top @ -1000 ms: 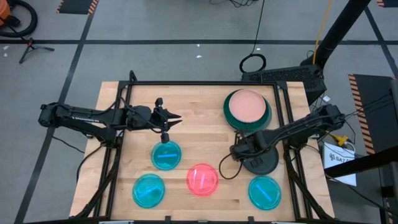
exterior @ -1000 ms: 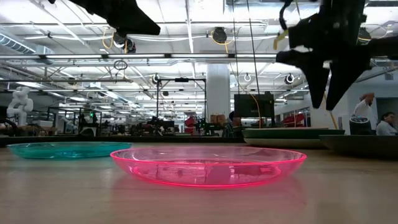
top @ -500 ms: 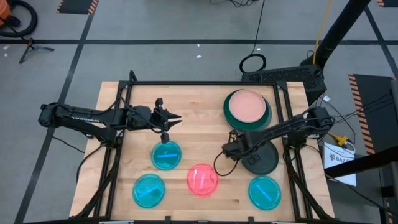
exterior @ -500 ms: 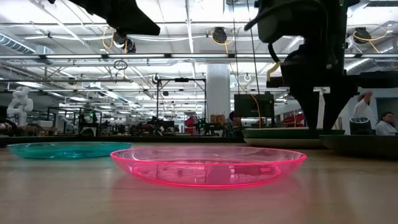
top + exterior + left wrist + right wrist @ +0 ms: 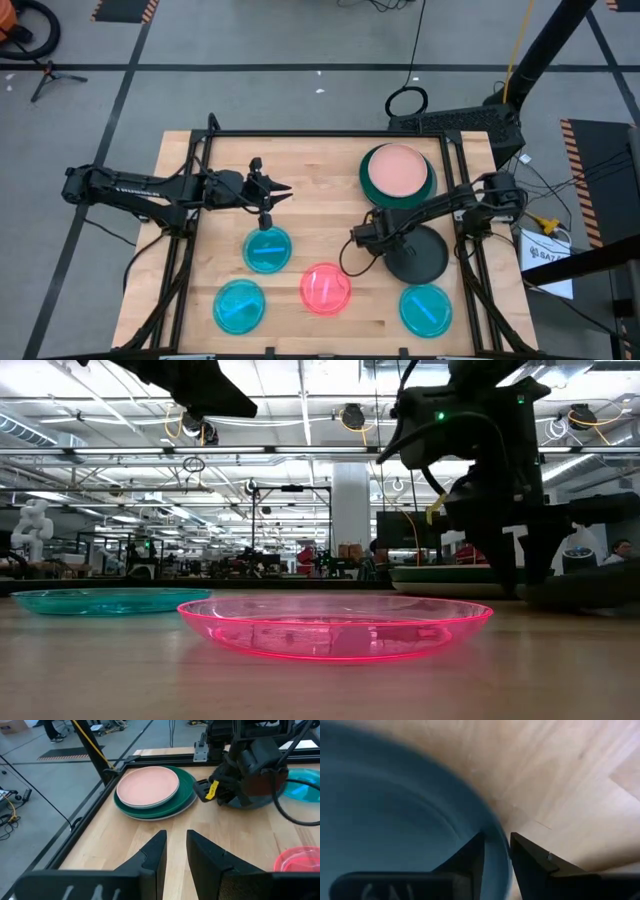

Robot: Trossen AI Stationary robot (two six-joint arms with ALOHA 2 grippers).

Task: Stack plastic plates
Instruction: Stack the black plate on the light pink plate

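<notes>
The right claw (image 5: 358,238), fingers slightly apart around the dark plate's (image 5: 425,257) rim (nothing gripped yet, I'd say), might let it slip when lifting.

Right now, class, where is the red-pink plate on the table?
In the high view, the red-pink plate lies near the table's front edge, between two cyan plates, with a third cyan plate just behind it to the left.

Partly hidden plates

The right arm (image 5: 440,207) covers part of the black plate (image 5: 425,262); the peach-pink plate (image 5: 399,169) hides most of the dark green plate (image 5: 366,182).
</notes>
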